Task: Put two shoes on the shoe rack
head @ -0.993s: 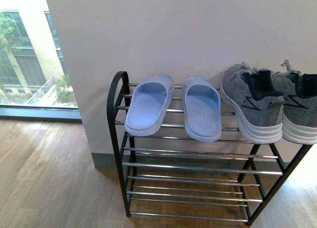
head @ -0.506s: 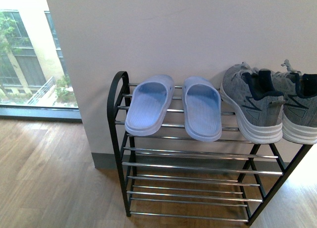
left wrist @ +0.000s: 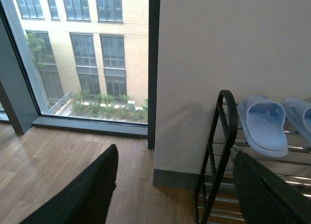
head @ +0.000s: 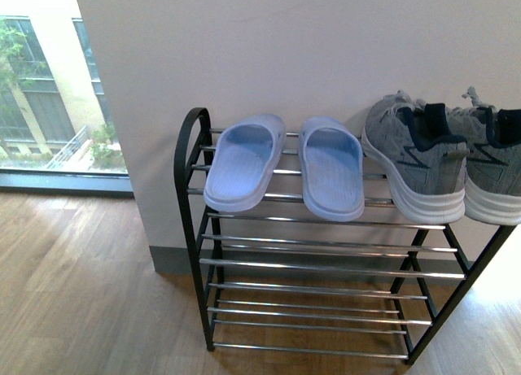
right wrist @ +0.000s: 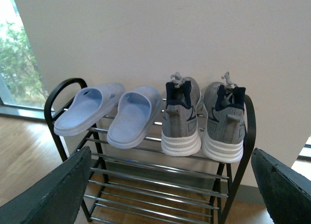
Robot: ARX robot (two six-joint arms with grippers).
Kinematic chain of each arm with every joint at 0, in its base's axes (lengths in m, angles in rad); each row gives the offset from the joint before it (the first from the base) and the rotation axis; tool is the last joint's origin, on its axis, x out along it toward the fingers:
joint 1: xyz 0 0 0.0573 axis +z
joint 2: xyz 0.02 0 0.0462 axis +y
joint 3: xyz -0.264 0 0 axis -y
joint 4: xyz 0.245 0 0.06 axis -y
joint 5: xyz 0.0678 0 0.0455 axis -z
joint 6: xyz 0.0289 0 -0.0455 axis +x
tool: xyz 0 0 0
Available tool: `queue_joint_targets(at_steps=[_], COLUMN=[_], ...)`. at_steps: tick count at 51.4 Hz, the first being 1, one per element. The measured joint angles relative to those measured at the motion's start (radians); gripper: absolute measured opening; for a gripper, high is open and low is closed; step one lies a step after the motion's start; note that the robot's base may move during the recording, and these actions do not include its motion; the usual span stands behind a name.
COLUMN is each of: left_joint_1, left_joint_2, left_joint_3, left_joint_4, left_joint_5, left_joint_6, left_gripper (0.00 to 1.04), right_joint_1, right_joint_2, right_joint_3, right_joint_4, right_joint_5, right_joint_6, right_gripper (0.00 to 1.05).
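Wood-plank flooring [head: 73,285] nearest, pale brown, running up to a grey skirting board [head: 167,261] under a plain off-white wall [head: 326,50]; floor-to-ceiling window [head: 41,82] at far left, looking onto a beige building and greenery

Nearest in each wrist view: dark gripper fingers at the frame's lower corners. Left gripper [left wrist: 180,195] spread wide apart, nothing between the fingers [left wrist: 92,195], only floor and the rack's end beyond. Right gripper [right wrist: 170,195] likewise parted and empty, fingers [right wrist: 53,190] framing the rack

Next, against the wall: open multi-tier shoe rack with thin black metal frame and silver rod shelves [head: 326,273], lower tiers bare rods, curved black end loop at its window side

On the top tier, farthest back, toes toward the wall: pair of light blue rubber slides [head: 285,167] at the window end, side by side, heels jutting slightly over the front rod. Just beside them, at the other end, pair of grey knit sneakers with thick white soles and dark heel collars [right wrist: 201,119], upright, side by side and almost touching, heels facing out; outer one cut off by the front view's edge, both whole in the right wrist view. Nothing in front of either pair
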Motion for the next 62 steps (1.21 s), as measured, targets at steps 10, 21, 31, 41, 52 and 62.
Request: queue_joint_targets(at_steps=[10,21,31,41,52,62], left_joint_1=[0.000,0.000,0.000,0.000,0.000,0.000], left_joint_2=[0.000,0.000,0.000,0.000,0.000,0.000], left_joint_3=[0.000,0.000,0.000,0.000,0.000,0.000], left_joint_4=[0.000,0.000,0.000,0.000,0.000,0.000], left_joint_5=[0.000,0.000,0.000,0.000,0.000,0.000], left_joint_6=[0.003,0.003,0.004,0.003,0.004,0.004], left_gripper=[0.95,0.95,0.95,0.95,0.95,0.95], right_joint_1=[0.000,0.000,0.000,0.000,0.000,0.000], right_joint_2=[0.000,0.000,0.000,0.000,0.000,0.000], right_joint_3=[0.000,0.000,0.000,0.000,0.000,0.000], right_joint_4=[0.000,0.000,0.000,0.000,0.000,0.000], right_joint_5=[0.000,0.000,0.000,0.000,0.000,0.000], right_joint_6=[0.000,0.000,0.000,0.000,0.000,0.000], right_gripper=[0.95,0.95,0.95,0.95,0.95,0.95])
